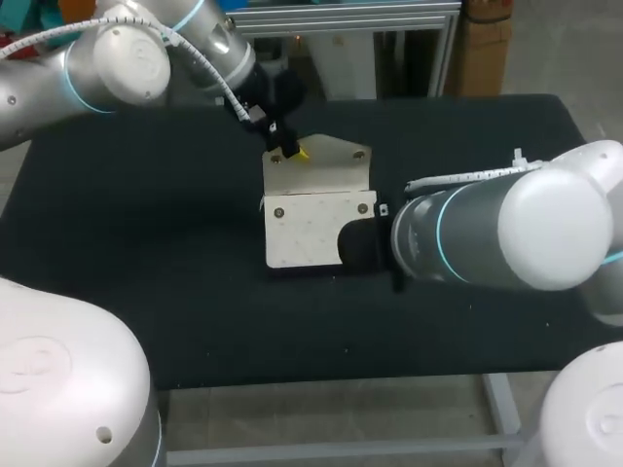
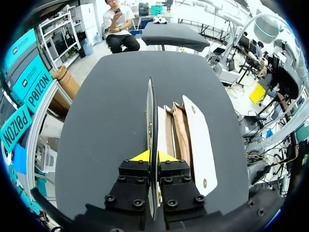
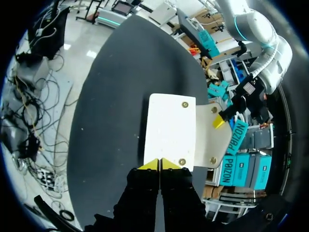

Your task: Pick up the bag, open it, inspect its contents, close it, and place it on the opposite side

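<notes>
- A black table (image 1: 146,272) fills the scene.
- The cream bag (image 1: 307,233) sits at the table's middle, with its inner compartments showing in the left wrist view.
- Its flap (image 1: 326,165) is raised off the front panel.
- The left gripper (image 2: 150,155) pinches the flap's edge between both fingers.
- The right gripper (image 3: 159,164) has its tips pressed together at the bag's right edge; I cannot tell whether they grip it.

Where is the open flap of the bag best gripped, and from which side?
Grip the flap at its thin free edge, coming from the far side of the bag, one finger on each face. It stands raised as a flat sheet, as the left gripper holds it now.
</notes>
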`<state>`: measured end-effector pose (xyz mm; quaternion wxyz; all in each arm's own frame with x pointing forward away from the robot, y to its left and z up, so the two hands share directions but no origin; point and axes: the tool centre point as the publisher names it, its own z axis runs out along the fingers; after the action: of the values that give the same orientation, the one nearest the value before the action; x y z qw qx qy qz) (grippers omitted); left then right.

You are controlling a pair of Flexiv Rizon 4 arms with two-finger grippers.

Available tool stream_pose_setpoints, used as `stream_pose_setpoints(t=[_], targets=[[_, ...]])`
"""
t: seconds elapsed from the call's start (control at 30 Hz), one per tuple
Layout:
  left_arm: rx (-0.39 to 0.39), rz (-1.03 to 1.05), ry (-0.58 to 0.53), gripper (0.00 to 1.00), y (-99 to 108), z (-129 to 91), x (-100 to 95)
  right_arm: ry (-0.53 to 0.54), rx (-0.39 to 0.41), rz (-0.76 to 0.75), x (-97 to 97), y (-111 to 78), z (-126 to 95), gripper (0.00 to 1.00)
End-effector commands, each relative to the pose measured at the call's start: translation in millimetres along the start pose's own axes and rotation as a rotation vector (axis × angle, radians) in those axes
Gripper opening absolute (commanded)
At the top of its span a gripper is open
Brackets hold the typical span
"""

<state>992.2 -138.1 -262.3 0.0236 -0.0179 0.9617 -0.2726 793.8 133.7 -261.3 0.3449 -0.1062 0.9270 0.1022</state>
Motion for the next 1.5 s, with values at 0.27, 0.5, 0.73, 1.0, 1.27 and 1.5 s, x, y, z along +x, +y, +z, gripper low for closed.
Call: stream_pose_setpoints(t=[0.27,0.5,0.73,1.0,1.27,1.5], targets=[[0.024,0.048,-0.101,0.0,11.0,6.0,12.9,-0.206,0.07,0.003,24.9,4.0,-6.5,0.96],[0.026,0.061,-0.105,0.0,13.7,7.0,14.4,-0.195,0.094,0.019,26.7,2.6,-7.2,1.0],[0.026,0.061,-0.105,0.0,13.7,7.0,14.4,-0.195,0.094,0.019,26.7,2.6,-7.2,1.0],[0.026,0.061,-0.105,0.0,13.7,7.0,14.4,-0.213,0.119,0.022,37.6,14.3,-5.0,1.0],[0.02,0.109,-0.188,0.0,13.5,12.7,21.1,-0.26,0.206,-0.021,74.3,18.6,-5.2,1.0],[-0.009,0.141,-0.207,0.0,15.8,29.6,19.8,-0.268,0.248,-0.045,88.4,12.0,6.7,0.84]])
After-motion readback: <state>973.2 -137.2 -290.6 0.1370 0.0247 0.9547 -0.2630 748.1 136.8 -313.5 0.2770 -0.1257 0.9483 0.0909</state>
